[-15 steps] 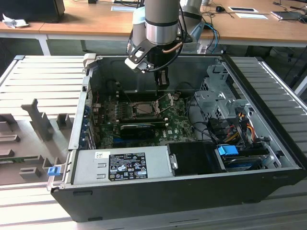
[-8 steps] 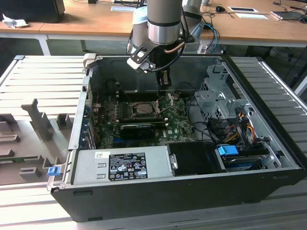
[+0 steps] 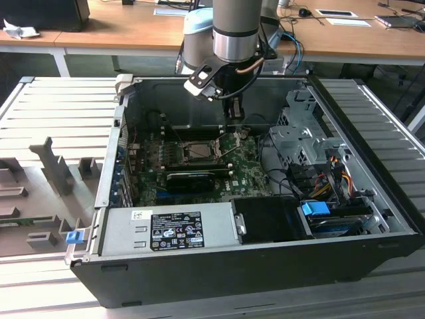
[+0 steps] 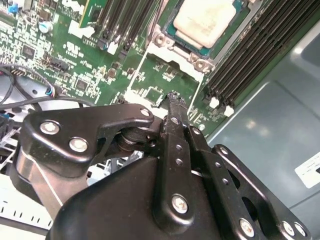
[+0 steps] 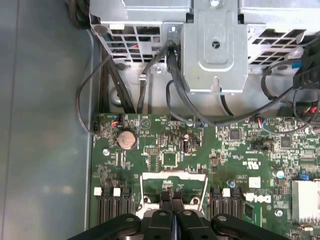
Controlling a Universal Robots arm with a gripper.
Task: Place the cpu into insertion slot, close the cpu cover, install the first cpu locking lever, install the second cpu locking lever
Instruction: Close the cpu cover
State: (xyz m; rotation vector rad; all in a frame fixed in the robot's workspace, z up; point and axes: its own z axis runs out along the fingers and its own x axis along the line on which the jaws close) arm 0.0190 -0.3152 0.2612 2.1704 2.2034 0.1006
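The cpu (image 4: 205, 22) lies pale face up inside the insertion slot (image 3: 199, 150) on the green motherboard (image 5: 235, 150). The cpu cover (image 4: 136, 74), a thin silver frame with a large window, stands swung open beside the socket; green board shows through the window in both wrist views. In the first wrist view its far bar (image 5: 175, 174) sits just past my fingertips. My gripper (image 5: 172, 194) (image 4: 174, 96) is shut, its tips together at the cover's free edge. Whether the tips touch the frame I cannot tell. In the exterior view the gripper (image 3: 234, 125) hangs just right of the socket.
Dark memory slots (image 4: 250, 55) flank the socket. A long black card (image 3: 192, 178) lies nearer the front, with the power supply (image 3: 166, 229) in front of it. A metal drive cage (image 5: 215, 45) with black cables (image 5: 175, 100) stands close to the gripper, and the case walls (image 3: 113, 153) enclose everything.
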